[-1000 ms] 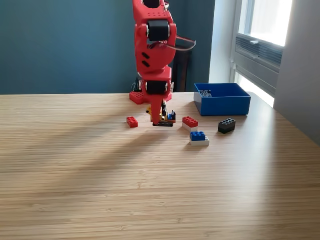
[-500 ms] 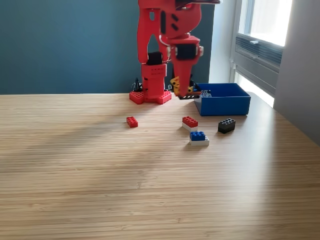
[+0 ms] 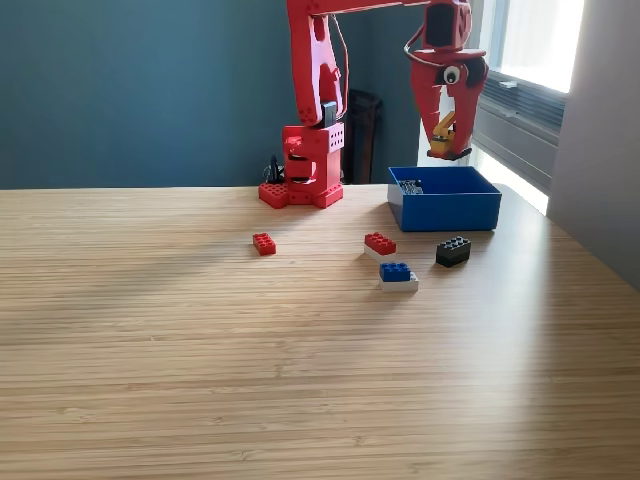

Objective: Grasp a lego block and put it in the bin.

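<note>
The bin (image 3: 445, 205) stands on the counter (image 3: 300, 360) at the far end, toward the exterior view's right, with its right side near the counter's right edge. It is open on top, and something small and pale lies in its back left corner; I cannot tell what it is. The pincer (image 3: 446, 140) hangs in the air directly above the bin, clear of its rim, and it is clamped on a small yellow-orange lego block (image 3: 441, 131), which sits between the red fingers. The red arm base (image 3: 303, 175) stands to the left of the bin, near the far edge of the counter, apart from the bin wall.

In front of the bin lie more bricks: a black brick (image 3: 453, 250) just before the bin's front wall, a red-on-white brick (image 3: 379, 244), a blue-on-white brick (image 3: 397, 275), and a single small red brick (image 3: 264, 243) further to the left. They do not touch each other. The whole near half of the counter is open wood.
</note>
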Available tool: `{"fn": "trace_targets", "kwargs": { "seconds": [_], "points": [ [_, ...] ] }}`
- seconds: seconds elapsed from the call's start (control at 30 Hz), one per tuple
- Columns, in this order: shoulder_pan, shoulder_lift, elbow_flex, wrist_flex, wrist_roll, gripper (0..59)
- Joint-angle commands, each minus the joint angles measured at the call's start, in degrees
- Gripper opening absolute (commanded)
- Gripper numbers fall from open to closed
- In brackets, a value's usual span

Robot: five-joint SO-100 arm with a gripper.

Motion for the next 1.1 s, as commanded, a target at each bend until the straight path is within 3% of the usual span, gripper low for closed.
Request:
{"fn": "trace_targets", "kwargs": {
  "seconds": [0.03,0.3,0.33,0.4,0.47,0.6,0.7,0.83,1.1],
  "points": [
    [-6.06,3.43,0.44,0.7,-0.79,0.0],
    [-6.5,1.58,1.67,0.62,-2.2,0.2],
    [-6.5,1.41,1.85,0.62,-2.29,2.7],
    [-6.59,1.23,2.02,0.62,-2.29,15.2],
    [-6.59,1.23,2.37,0.62,-2.46,22.7],
    [-6.59,1.23,2.9,0.62,-2.72,25.8],
    [-6.33,1.23,3.16,0.62,-2.72,21.5],
    [-3.69,1.23,2.46,0.62,-1.85,1.3],
    [14.15,1.23,-0.97,0.53,-2.02,0.1]
  ]
}}
